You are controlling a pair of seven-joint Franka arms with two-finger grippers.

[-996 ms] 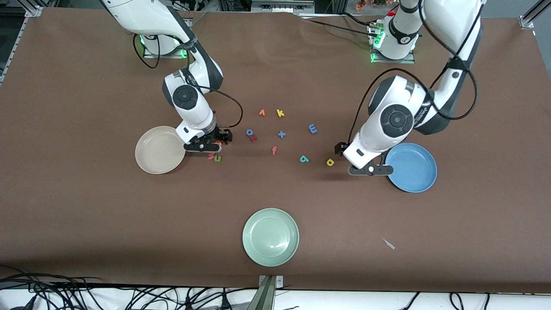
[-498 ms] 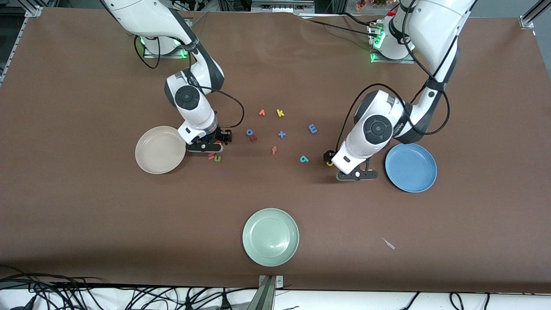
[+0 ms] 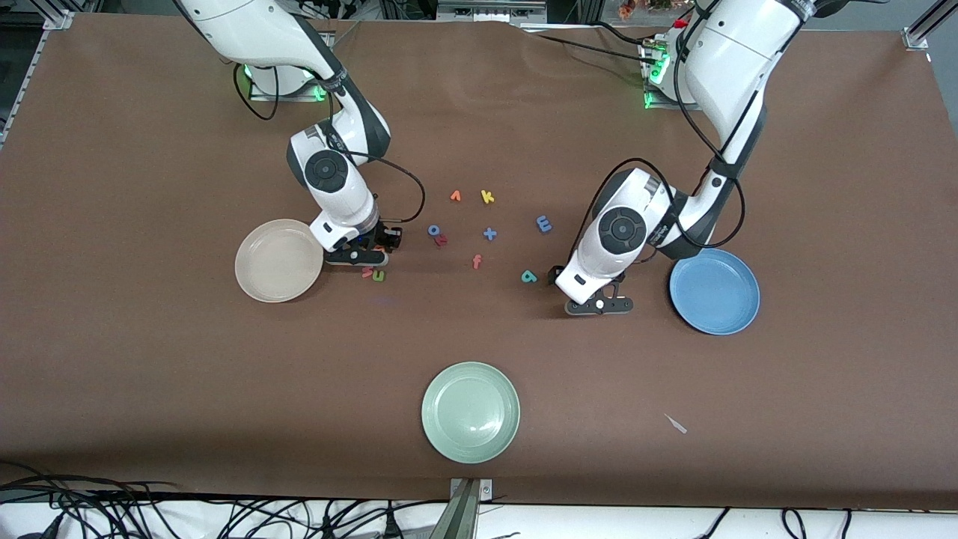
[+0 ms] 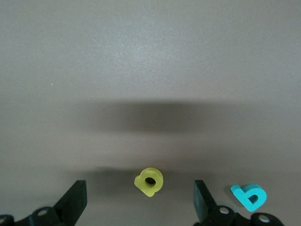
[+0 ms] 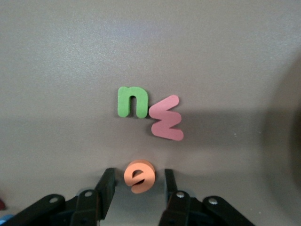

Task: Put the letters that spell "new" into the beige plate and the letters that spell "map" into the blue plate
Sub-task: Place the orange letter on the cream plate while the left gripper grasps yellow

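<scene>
**Both pincers astride their first letters**

Right pincer [image 5: 136, 188], low beside the round cream-beige plate [image 3: 278, 260], has its fingers partly closed around the small orange foam e [image 5: 139, 176], with slight gaps either side; green n [image 5: 131, 101] and dull red w [image 5: 166, 117] lie just ahead. Left pincer [image 4: 141, 205] gapes wide, the yellow foam a [image 4: 149, 181] centred between its fingers on the surface, teal p [image 4: 249, 196] outside one finger. Round mid-blue plate [image 3: 715, 291] sits toward the left arm's end.

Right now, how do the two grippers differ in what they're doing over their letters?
The right gripper has its fingers drawn in close on either side of the orange e; the left gripper has its fingers spread wide around the yellow a, well clear of it. The e lies beside the green n and dull red w; the a lies beside the teal p. The right gripper is down at the table and the left is still above it, each straddling one letter.
</scene>
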